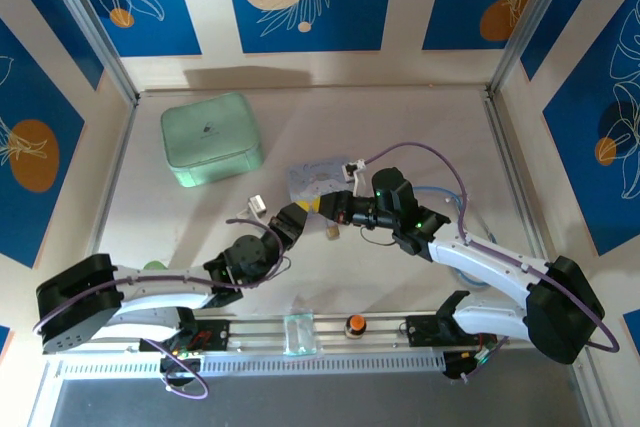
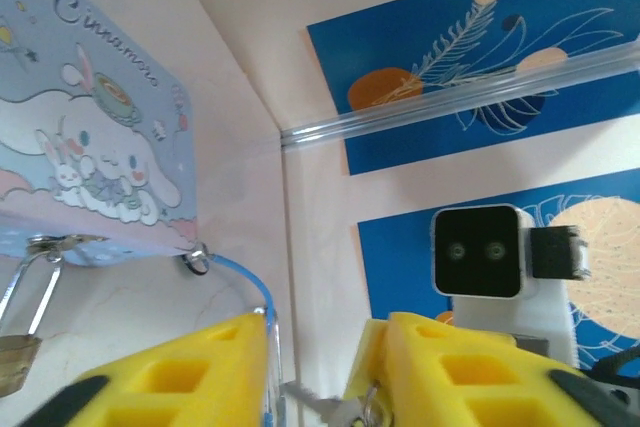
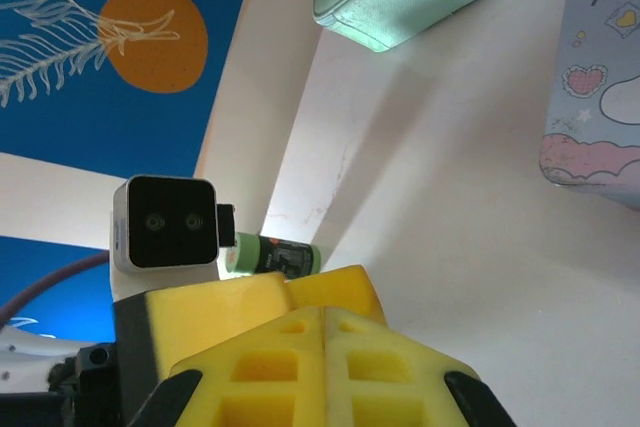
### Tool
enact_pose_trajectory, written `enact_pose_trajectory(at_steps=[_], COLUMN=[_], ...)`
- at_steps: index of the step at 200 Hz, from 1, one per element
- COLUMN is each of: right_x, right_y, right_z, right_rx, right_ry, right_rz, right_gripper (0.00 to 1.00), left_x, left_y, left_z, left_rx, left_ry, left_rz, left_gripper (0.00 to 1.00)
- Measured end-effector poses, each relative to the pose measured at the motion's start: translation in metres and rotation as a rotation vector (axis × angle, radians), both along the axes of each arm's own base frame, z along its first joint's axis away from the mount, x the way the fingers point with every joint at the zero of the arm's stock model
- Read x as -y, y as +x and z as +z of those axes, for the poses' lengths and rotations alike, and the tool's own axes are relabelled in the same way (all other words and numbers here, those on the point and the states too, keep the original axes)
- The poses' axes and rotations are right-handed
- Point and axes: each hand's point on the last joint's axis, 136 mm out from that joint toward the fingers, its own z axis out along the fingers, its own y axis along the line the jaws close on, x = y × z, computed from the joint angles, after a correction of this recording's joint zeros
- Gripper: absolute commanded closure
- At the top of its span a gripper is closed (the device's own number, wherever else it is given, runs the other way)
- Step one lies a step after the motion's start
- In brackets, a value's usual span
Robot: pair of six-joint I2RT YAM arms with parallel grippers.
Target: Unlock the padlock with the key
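The tiny brass padlock lies on the table below the pale blue cartoon box. In the left wrist view the padlock sits at the far left edge, its thin silver shackle rising toward the box. My left gripper is open. The slim silver key with its ring hangs in that gap, close to the right finger. My right gripper meets the left one tip to tip. Its fingers are pressed together, and a pale tip of it appears to pinch the key.
A mint green case stands at the back left. A green-and-black tube lies behind the left arm. An orange-and-black knob and a clear block sit on the front rail. A blue cord loops from the box.
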Motion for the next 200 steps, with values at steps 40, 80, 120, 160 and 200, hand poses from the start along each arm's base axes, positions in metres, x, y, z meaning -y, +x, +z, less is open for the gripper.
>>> enact_pose_trajectory(at_steps=[40,80,120,160,200], right_x=[0.002,-0.001,0.000,-0.001,-0.001], right_y=[0.003,0.000,0.005,0.006,0.006], right_z=[0.001,0.005,0.005,0.007,0.009], right_rx=[-0.039,-0.031,-0.020,-0.006,-0.001], right_ry=[0.048,0.065,0.057,0.065,0.068], right_rz=[-0.026,-0.024,-0.058,-0.064,-0.070], right_gripper=[1.00,1.00,1.00,1.00,1.00], left_x=[0.004,0.015,0.021,0.020,0.019], left_y=[-0.002,0.000,0.004,0.004,0.003], left_z=[0.009,0.000,0.003,0.011,0.015], left_rx=[0.031,0.005,0.005,0.008,0.013], left_ry=[-0.025,-0.069,-0.171,-0.232,-0.253], left_rz=[-0.021,-0.044,-0.044,-0.046,-0.048], left_gripper=[0.26,0.18,0.32,0.41,0.54])
